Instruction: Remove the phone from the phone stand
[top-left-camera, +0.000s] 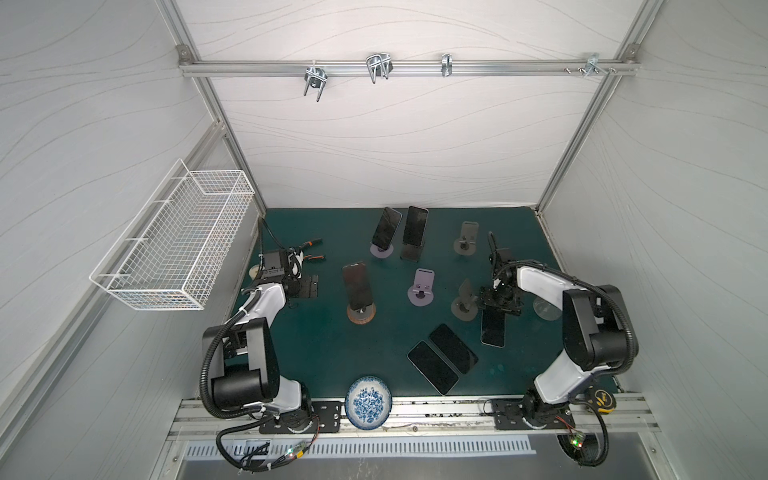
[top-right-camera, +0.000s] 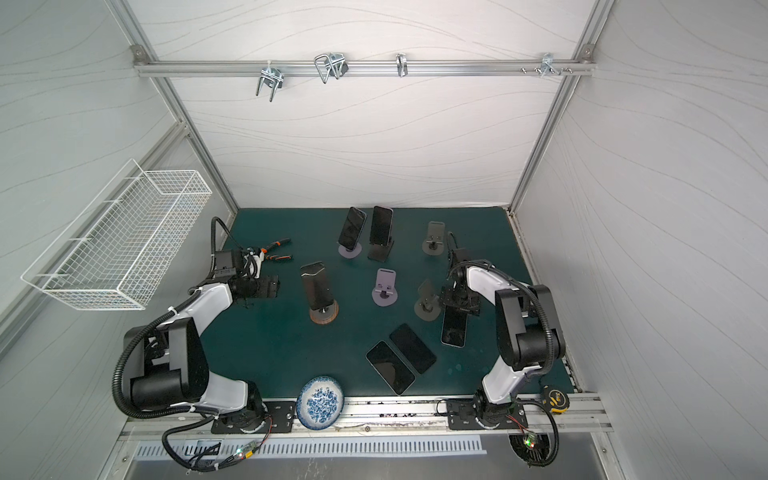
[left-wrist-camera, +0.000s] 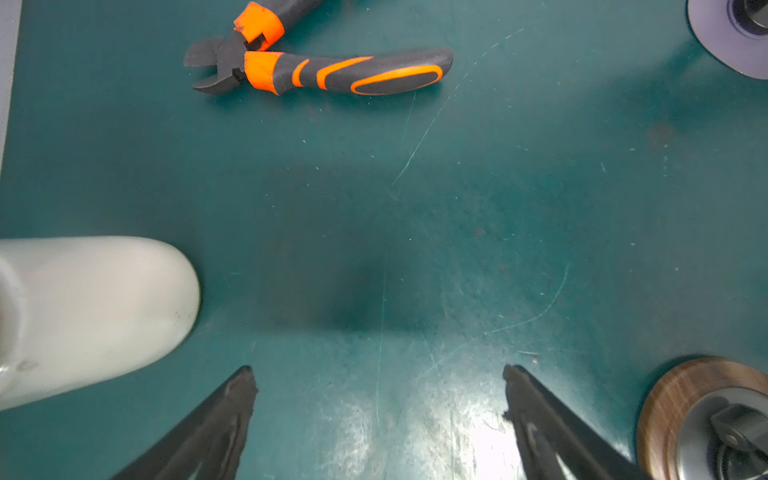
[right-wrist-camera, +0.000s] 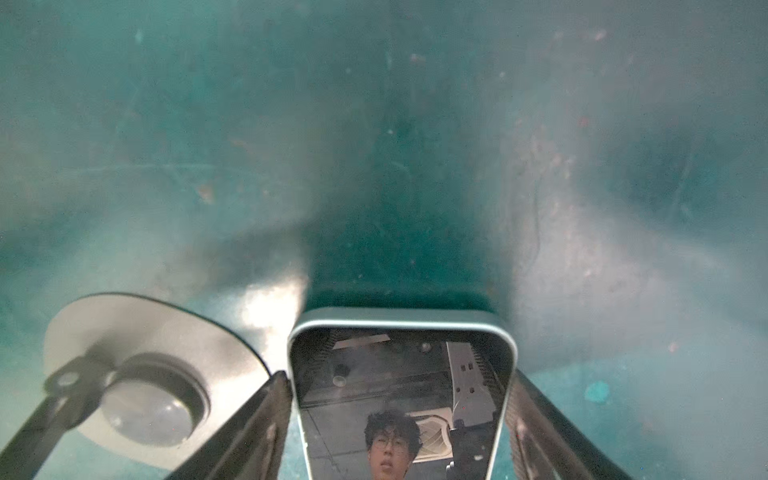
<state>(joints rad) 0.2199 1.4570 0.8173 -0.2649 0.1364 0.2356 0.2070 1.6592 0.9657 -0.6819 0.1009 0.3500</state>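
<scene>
1. phone (top-left-camera: 493, 332) lay flat on the counter (top-left-camera: 316, 345), off the grey stand (top-left-camera: 464, 305) just beside it.
2. right tool (right-wrist-camera: 399, 376) straddled its end — clamped or loose, i couldn't tell.
3. left tool (left-wrist-camera: 378, 368) gaped wide, near the pliers (left-wrist-camera: 316, 70).

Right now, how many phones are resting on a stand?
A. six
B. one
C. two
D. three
D: in a top view the front phone leans on the wood-based stand, the left back phone on the purple stand, and the right back phone on the black stand.
</scene>
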